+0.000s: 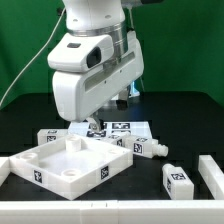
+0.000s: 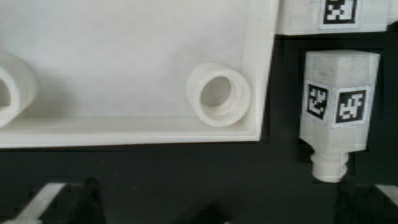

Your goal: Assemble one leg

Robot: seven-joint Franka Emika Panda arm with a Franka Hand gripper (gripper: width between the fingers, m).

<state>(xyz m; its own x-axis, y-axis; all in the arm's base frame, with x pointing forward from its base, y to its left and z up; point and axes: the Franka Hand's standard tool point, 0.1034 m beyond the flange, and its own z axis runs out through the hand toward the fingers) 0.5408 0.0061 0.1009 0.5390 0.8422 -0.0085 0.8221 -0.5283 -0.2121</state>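
In the wrist view a white leg [image 2: 333, 100] with black-and-white tags lies on the black table, its narrow peg end [image 2: 324, 166] toward my gripper. It lies just beside the rim of the white tabletop [image 2: 125, 135], which has a round socket [image 2: 222, 95]. My gripper [image 2: 214, 206] is open and empty above the table, short of the leg, and only its dark fingertips [image 2: 61, 202] show. In the exterior view the gripper [image 1: 127, 97] hangs over the back of the table, its fingers showing below the arm. Legs lie there behind the tabletop [image 1: 50, 135], off its right corner [image 1: 150, 147] and at front right [image 1: 178, 180].
The tabletop [image 1: 25, 165] fills the front left of the exterior view. The marker board [image 1: 115, 128] lies behind it. A white block [image 1: 212, 175] sits at the right edge. Another tagged white piece [image 2: 338, 12] shows beyond the leg in the wrist view.
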